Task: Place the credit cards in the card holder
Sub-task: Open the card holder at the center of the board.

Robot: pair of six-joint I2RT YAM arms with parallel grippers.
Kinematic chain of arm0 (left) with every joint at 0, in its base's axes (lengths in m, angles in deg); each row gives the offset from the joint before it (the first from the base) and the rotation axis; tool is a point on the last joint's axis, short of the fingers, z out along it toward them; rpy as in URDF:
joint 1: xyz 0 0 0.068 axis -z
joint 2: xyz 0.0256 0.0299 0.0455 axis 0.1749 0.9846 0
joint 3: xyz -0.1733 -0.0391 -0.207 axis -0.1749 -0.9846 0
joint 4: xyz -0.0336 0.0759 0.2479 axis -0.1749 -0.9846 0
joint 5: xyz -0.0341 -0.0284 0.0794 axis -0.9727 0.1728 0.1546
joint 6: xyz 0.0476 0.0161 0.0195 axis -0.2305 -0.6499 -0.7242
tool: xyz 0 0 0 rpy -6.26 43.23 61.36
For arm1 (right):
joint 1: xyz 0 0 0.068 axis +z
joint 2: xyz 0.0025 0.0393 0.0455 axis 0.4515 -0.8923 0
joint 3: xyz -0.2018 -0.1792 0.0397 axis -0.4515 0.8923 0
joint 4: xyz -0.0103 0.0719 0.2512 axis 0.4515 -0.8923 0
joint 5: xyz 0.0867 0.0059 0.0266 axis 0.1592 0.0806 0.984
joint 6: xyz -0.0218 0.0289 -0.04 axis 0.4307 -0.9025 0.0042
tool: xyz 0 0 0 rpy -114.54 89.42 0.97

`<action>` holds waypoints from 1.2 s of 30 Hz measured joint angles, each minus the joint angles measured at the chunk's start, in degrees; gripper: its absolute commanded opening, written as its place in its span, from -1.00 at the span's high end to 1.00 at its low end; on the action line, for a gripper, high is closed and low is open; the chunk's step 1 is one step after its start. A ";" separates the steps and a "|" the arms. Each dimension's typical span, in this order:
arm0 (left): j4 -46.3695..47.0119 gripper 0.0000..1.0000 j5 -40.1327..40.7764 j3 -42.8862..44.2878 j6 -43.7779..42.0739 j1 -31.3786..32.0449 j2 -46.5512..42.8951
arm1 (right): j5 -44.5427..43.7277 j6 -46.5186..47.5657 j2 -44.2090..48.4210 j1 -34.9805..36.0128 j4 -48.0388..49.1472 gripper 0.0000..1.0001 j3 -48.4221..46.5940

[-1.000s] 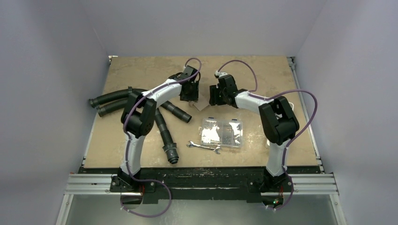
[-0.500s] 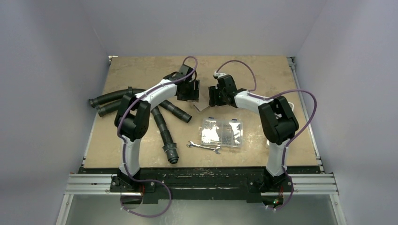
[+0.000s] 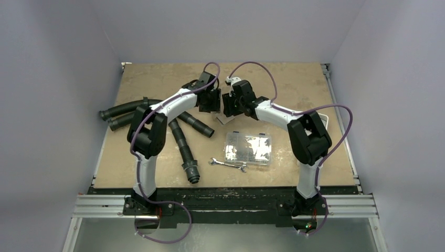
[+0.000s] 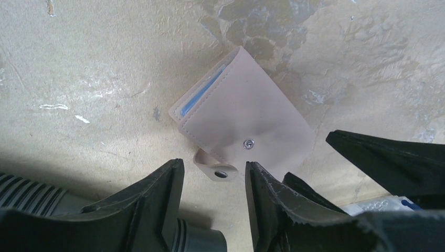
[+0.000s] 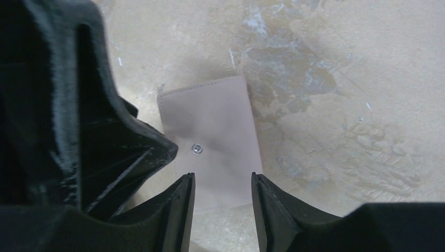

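From above, the left gripper [image 3: 210,101] and right gripper [image 3: 228,106] meet over the far middle of the table [image 3: 157,79], just beyond the card holder [image 3: 224,120] (a pale scrap here).

Left wrist: fingers parted, gripping nothing, with the tan holder just beyond them and a credit card [image 4: 201,98] edge showing in its left mouth.

Right wrist: fingers likewise apart and empty, with the holder lying between and beyond them.

- The tan, stained surface [image 3: 157,79] carries everything.
- The card holder [image 4: 246,126] lies flat towards the far middle.
- Black ribbed hoses [image 3: 183,149] sprawl on the left.
- A clear plastic box [image 3: 247,147] sits near centre, with a wrench [image 3: 228,164] just beside it.
- A white piece [image 3: 326,119], possibly a tray, lies at the right edge.
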 measured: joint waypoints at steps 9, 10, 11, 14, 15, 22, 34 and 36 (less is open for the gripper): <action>-0.46 -0.21 0.39 0.00 -0.11 0.00 0.50 | 7.58 -1.33 -0.55 0.20 2.32 0.14 -0.20; -0.72 -0.21 0.52 0.00 -0.33 0.00 0.66 | 7.82 -1.36 -0.72 0.26 2.43 0.10 -0.20; -1.07 -0.20 0.52 0.09 -0.37 -0.04 0.90 | 8.17 -1.42 -0.96 0.31 2.56 0.05 -0.20; -2.14 0.03 0.52 0.92 -0.48 -0.37 2.51 | 7.96 -0.87 -1.66 0.57 2.80 -0.13 -0.20; -2.43 0.10 0.44 1.36 -0.42 -0.46 3.23 | 7.32 -0.44 -1.92 0.74 2.80 -0.17 -0.11; -2.82 0.33 0.24 0.37 -0.28 -0.81 3.93 | 1.38 4.20 -3.82 3.58 2.67 -0.40 0.26; 3.43 0.76 -3.82 -7.02 1.62 -2.62 0.15 | -9.53 7.63 -5.27 6.36 5.66 -0.30 1.31; 3.58 0.85 -4.50 -7.26 1.86 -2.69 0.15 | -10.84 7.39 -5.27 6.69 6.21 -0.15 1.57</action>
